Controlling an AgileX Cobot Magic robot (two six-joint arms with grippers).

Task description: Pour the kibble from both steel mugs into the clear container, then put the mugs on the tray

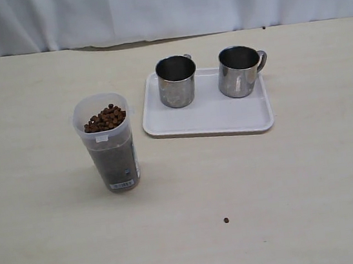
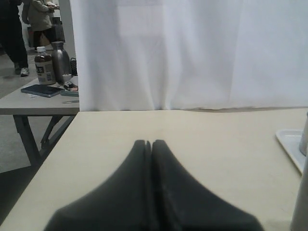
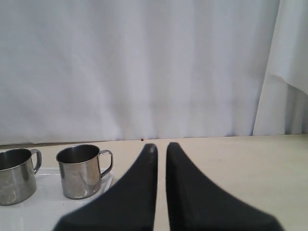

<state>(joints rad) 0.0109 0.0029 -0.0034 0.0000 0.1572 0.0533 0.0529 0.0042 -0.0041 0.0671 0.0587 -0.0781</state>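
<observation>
One steel mug (image 1: 176, 81) and the second steel mug (image 1: 239, 71) are standing upright, apart, on the tray (image 1: 210, 118). The clear container (image 1: 106, 144) is standing on the table (image 1: 299, 174) near the tray and is carrying kibble (image 1: 104, 118) to somewhat below its rim. A stray pellet (image 1: 226, 220) is lying well apart. The left gripper (image 2: 148, 143) and right gripper (image 3: 161, 146) are hanging closed, gripping nothing.

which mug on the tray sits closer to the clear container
The left mug in the exterior view, handle turned back; the other mug stands farther right from the clear container.
</observation>
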